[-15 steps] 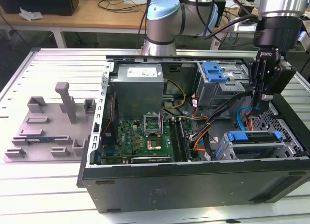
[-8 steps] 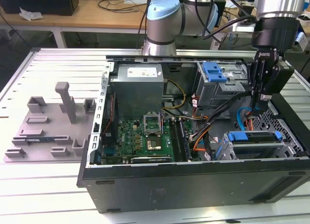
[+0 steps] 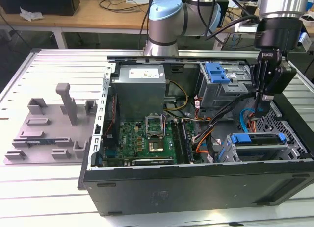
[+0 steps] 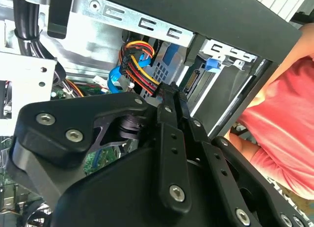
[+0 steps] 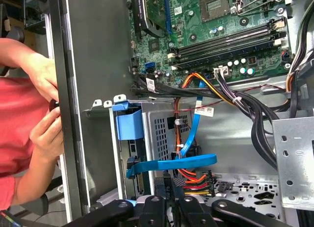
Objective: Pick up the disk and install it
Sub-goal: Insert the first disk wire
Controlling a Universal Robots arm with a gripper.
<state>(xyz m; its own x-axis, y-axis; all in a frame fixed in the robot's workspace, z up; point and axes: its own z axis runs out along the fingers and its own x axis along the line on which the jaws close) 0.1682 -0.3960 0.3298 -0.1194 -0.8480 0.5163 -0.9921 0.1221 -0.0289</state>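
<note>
Gripper (image 3: 263,97) hangs over the computer case (image 3: 196,188) at the exterior view's right. Fingers look almost closed, most likely a cable between them. The disk (image 3: 257,138) sits in the drive cage (image 3: 225,151) just below.

Second wrist view: fingertips (image 4: 170,92) near the red-yellow power cable (image 4: 140,65).

First wrist view: blue carrier (image 5: 130,125) seated in the cage.

Judgement: disk rigid, fairly heavy, shock-sensitive; grip the carrier edges.

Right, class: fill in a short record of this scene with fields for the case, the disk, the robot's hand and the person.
case: open, lying flat on the table
disk: in the drive cage at the exterior view's right, blue bracket showing
hand: inside the case, at the coloured cables beside that cage
person: hands at the case's outer wall, red top
</note>
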